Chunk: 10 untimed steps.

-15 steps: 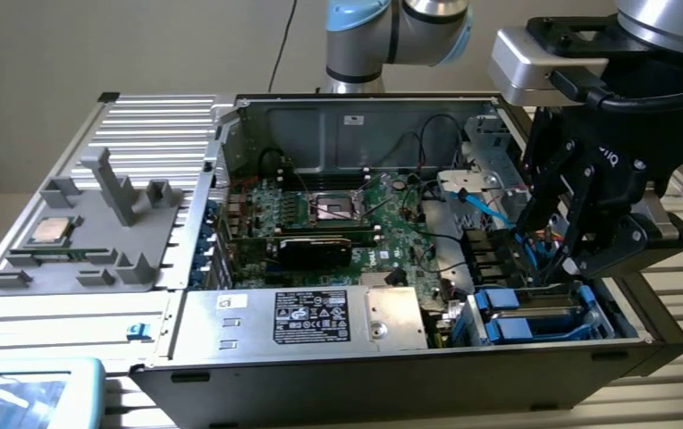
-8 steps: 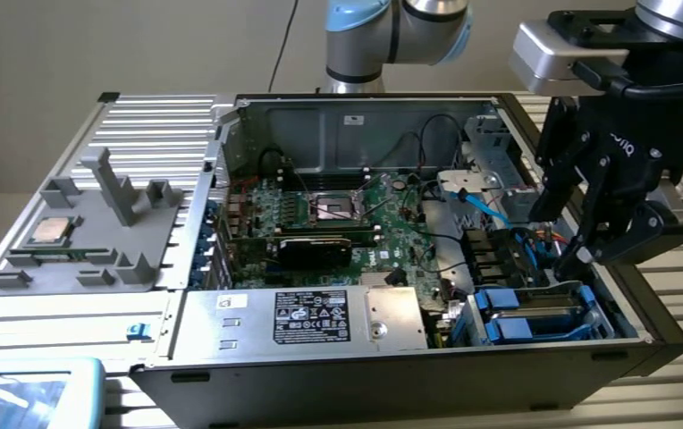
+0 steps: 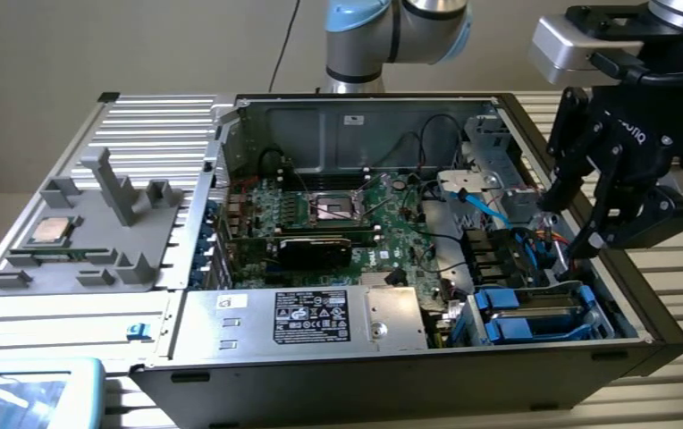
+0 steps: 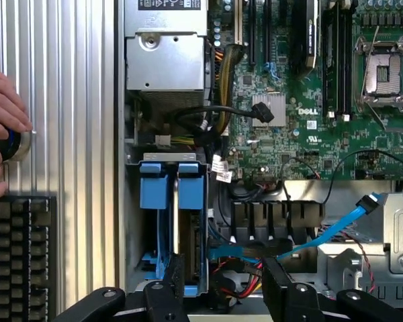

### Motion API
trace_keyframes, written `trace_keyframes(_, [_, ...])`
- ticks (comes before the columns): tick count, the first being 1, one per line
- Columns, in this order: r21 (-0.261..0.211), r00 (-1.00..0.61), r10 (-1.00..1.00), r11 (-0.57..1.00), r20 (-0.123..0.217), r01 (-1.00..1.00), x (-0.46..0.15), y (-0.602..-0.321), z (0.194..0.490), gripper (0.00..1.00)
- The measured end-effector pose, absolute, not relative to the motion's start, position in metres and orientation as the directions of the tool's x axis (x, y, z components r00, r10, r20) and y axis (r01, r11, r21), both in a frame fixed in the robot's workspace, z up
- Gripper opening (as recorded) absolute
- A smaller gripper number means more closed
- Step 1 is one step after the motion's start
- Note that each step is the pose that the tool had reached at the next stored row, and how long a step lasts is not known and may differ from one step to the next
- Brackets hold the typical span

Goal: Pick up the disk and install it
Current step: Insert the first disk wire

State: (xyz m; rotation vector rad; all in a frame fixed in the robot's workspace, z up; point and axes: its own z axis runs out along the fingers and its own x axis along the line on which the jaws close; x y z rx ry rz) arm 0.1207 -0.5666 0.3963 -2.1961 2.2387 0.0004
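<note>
The disk (image 3: 537, 315), silver-grey in a bright blue carrier, sits in the drive bay at the near corner of the open computer case (image 3: 628, 313), on the exterior view's right. In the wrist view the disk (image 4: 175, 221) stands on edge between two blue carrier handles. My black gripper (image 3: 566, 223) hangs open above the case's right side, a little behind the bay, holding nothing. In the wrist view my gripper (image 4: 225, 295) shows one finger over the blue carrier's end and the other over the cables beside it.
A blue cable (image 4: 336, 228) and black cables cross beside the bay. The silver box with a black label (image 3: 306, 317) lies at the case front, the green motherboard (image 3: 341, 214) behind it. A CPU chip (image 3: 53, 230) rests on a grey fixture. A hand (image 4: 1, 134) and keyboard (image 4: 17, 255) lie outside the case.
</note>
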Motion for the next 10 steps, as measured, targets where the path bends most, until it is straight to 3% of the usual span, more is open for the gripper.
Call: trace_keyframes(10, [-0.004, -0.058, -0.998, 0.058, -0.007, -0.998, 0.1326, -0.5587, 0.3871, 0.58])
